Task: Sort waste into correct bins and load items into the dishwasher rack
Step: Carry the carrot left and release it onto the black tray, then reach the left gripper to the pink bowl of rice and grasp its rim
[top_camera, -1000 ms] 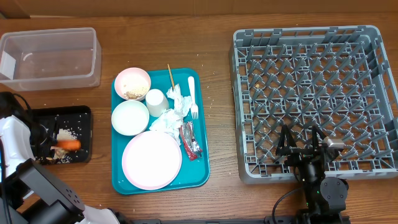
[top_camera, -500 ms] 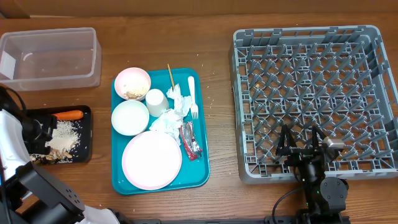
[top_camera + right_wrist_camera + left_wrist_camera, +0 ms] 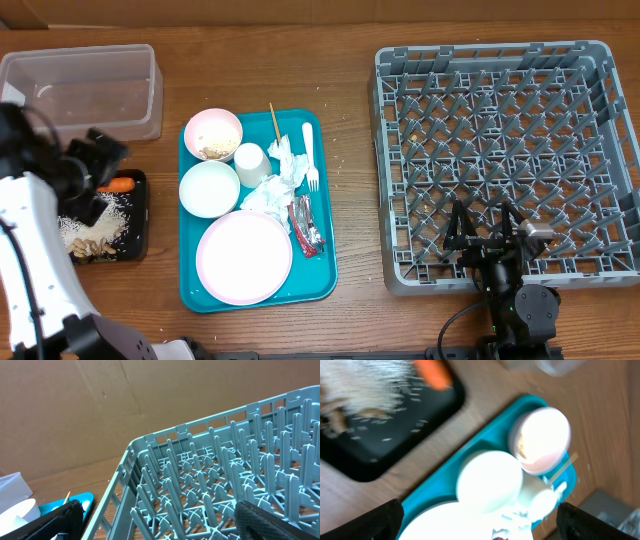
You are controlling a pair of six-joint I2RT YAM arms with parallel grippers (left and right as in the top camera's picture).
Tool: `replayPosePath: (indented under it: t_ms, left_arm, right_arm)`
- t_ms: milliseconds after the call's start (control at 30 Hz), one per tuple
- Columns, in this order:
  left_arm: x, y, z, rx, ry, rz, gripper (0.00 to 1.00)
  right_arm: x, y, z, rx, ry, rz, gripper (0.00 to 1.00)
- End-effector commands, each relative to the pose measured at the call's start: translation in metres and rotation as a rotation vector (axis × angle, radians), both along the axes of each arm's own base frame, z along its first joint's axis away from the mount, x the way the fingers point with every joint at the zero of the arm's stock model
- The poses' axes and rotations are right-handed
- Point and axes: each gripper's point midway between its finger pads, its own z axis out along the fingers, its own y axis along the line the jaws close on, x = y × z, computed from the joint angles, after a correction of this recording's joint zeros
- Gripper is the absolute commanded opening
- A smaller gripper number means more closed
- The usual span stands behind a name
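My left gripper [image 3: 98,158] is open and empty, above the far edge of the black tray [image 3: 138,228]; in the left wrist view [image 3: 479,512] it faces the teal tray [image 3: 437,495]. The black tray holds rice and a carrot piece [image 3: 120,184]. The teal tray [image 3: 325,275] carries a pink bowl [image 3: 213,133] with food scraps, a white bowl [image 3: 209,188], a white cup [image 3: 251,163], a pink plate [image 3: 244,256], crumpled napkins [image 3: 275,188], a white fork [image 3: 309,155], a chopstick [image 3: 273,122] and a wrapper [image 3: 305,226]. My right gripper [image 3: 487,236] is open and empty over the near edge of the grey dishwasher rack [image 3: 505,150].
A clear plastic bin [image 3: 80,95] stands at the far left, behind the black tray. The rack fills the right side of the table and the right wrist view [image 3: 210,475]. Bare wood lies between the teal tray and the rack.
My left arm has risen from the black tray's near left and swung toward its far right corner. The carrot piece now lies at the tray's far edge and the rice is spread out.
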Motion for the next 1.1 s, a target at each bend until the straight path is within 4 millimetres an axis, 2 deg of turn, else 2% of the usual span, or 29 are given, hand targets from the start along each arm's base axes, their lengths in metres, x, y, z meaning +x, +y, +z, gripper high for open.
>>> replayPosePath:
  t_ms: [0,200,433,567,667,833,967,1067]
  left_arm:
    - [0.012,-0.022,0.004,0.074,-0.01,-0.122,1.0]
    - [0.032,-0.047,-0.03,0.135,0.081,-0.21,1.0]
    - [0.066,-0.049,-0.077,0.117,0.108,-0.241,1.0]
    - [0.068,-0.05,-0.1,0.103,0.152,-0.267,1.0]
    - [0.061,-0.051,-0.113,0.092,0.204,-0.307,0.95]
    - [0.058,-0.051,-0.115,0.092,0.217,-0.31,0.93]
    - [0.071,-0.05,-0.113,0.11,0.16,-0.329,0.98]
    - [0.09,-0.061,-0.107,0.079,0.054,-0.404,1.0]
  right_arm:
    - [0.0,-0.004,-0.001,-0.003,-0.009,-0.019,1.0]
    - [0.0,-0.004,-0.001,-0.003,-0.009,-0.019,1.0]
    - [0.0,-0.004,-0.001,-0.003,-0.009,-0.019,1.0]
    - [0.0,-0.004,-0.001,-0.003,-0.009,-0.019,1.0]
    - [0.0,-0.004,-0.001,-0.003,-0.009,-0.019,1.0]
    - [0.0,-0.004,-0.001,-0.003,-0.009,-0.019,1.0]
    - [0.0,-0.004,-0.001,-0.003,-0.009,-0.019,1.0]
    - [0.0,-0.004,-0.001,-0.003,-0.009,-0.019,1.0]
